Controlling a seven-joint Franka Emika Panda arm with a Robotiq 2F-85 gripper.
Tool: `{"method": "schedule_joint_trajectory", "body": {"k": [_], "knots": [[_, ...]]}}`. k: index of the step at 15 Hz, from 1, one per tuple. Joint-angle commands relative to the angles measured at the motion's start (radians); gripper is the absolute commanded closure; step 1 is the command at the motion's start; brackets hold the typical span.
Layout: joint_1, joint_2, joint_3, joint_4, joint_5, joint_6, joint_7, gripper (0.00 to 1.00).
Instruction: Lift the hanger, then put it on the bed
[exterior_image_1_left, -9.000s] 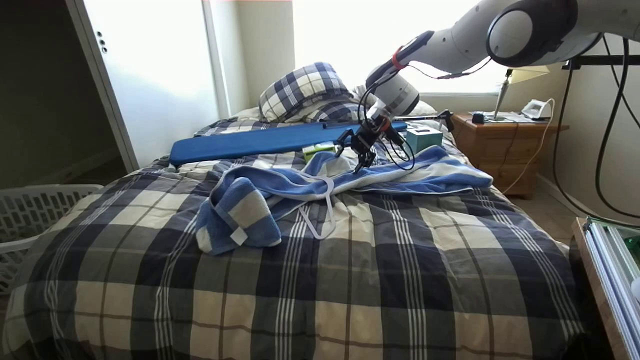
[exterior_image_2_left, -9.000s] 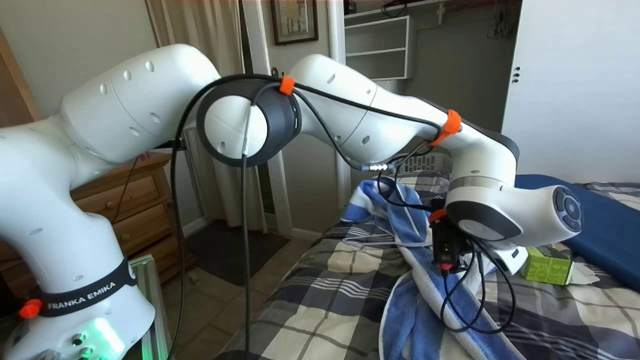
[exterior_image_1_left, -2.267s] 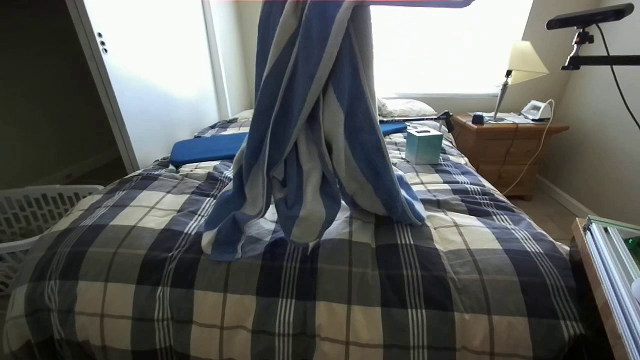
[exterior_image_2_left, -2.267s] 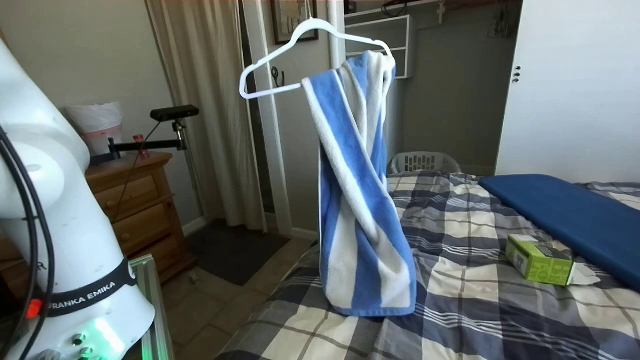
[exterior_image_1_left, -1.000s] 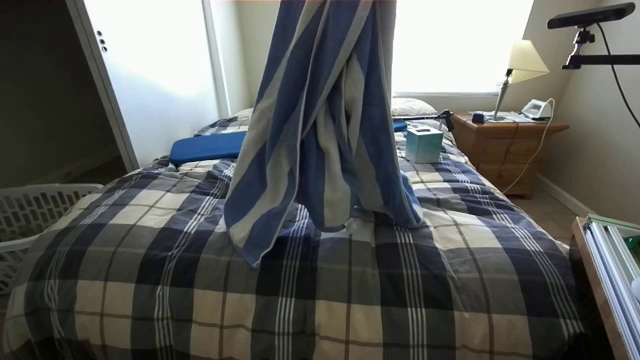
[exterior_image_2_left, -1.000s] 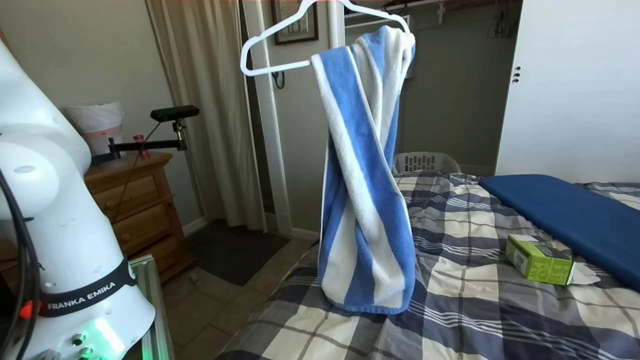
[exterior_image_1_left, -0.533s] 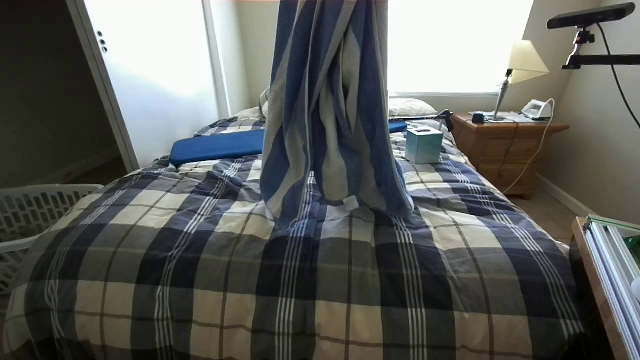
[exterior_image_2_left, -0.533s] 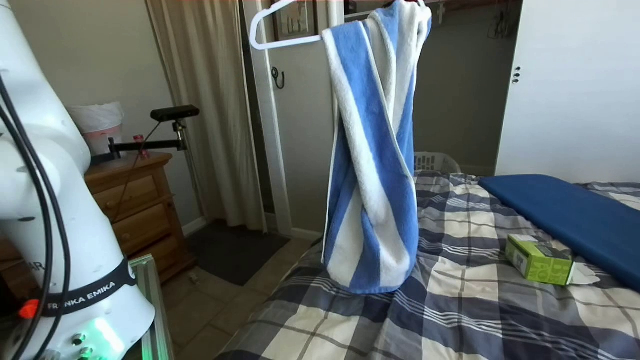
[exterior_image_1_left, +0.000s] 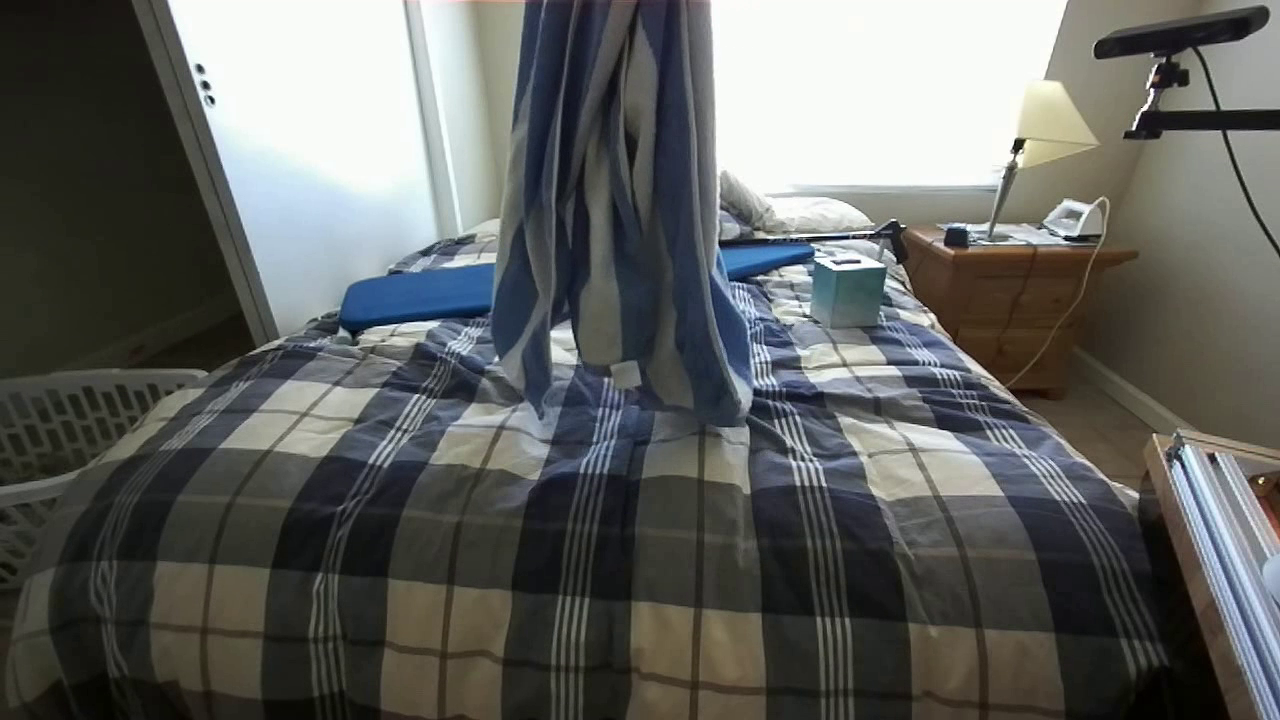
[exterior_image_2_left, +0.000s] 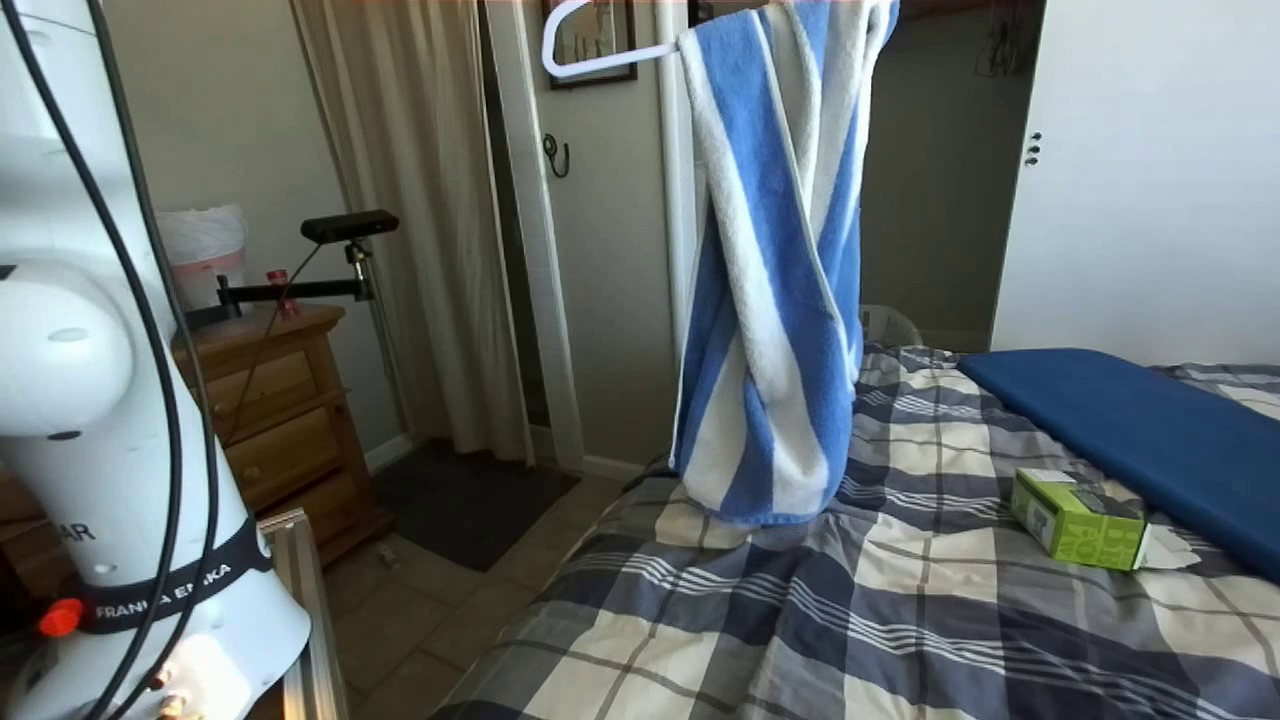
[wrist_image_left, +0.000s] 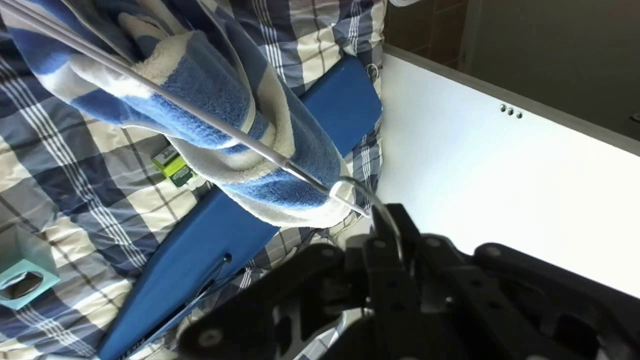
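My gripper (wrist_image_left: 395, 220) shows only in the wrist view, fingers clamped on the hook of the hanger (exterior_image_2_left: 612, 63). Hanger's up above the bed (exterior_image_1_left: 690, 560), striped towel (exterior_image_2_left: 770, 300) folded over its bar; in an exterior view only a lower corner fits under the frame's top. Hem hangs low over the plaid, can't tell if touching.

Edges: bed edge nearest my arm (exterior_image_2_left: 100, 480) drops to tiled floor (exterior_image_2_left: 410, 620); hem hangs in from it, with a broad stretch of comforter between. Blue board (exterior_image_2_left: 1130, 430) lies across the bed, green box (exterior_image_2_left: 1080, 520) just beside it. Teal tissue box (exterior_image_1_left: 848, 290) apart from the towel. White door panel (exterior_image_1_left: 310, 170) rises beyond the bed, laundry basket (exterior_image_1_left: 110, 378) beside it.

Text: arm's base band (exterior_image_2_left: 115, 612) reads FRANKA EMIKA, cables (exterior_image_2_left: 172, 440) crossing letters; "AR" above. Green box print too small to read fully. White towel tag (exterior_image_1_left: 625, 375) unreadable. Small light letters by the board, wrist view, can't read.
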Motion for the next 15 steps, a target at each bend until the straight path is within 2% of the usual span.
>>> {"method": "schedule_joint_trajectory", "body": {"k": [1, 4, 5, 10, 11, 14, 15], "knots": [[0.036, 0.137, -0.031, 0.232, 0.002, 0.051, 0.062, 0.99], [0.052, 0.213, -0.039, 0.343, 0.020, 0.124, 0.044, 0.99], [0.038, 0.213, -0.013, 0.335, 0.009, 0.162, 0.061, 0.99], [-0.004, 0.264, 0.000, 0.375, 0.100, 0.248, 0.162, 0.99], [-0.012, 0.324, -0.029, 0.472, 0.160, 0.214, 0.163, 0.99], [-0.103, 0.377, -0.005, 0.504, 0.313, 0.222, 0.164, 0.99], [-0.135, 0.333, 0.002, 0.382, 0.355, 0.289, 0.156, 0.99]]}}
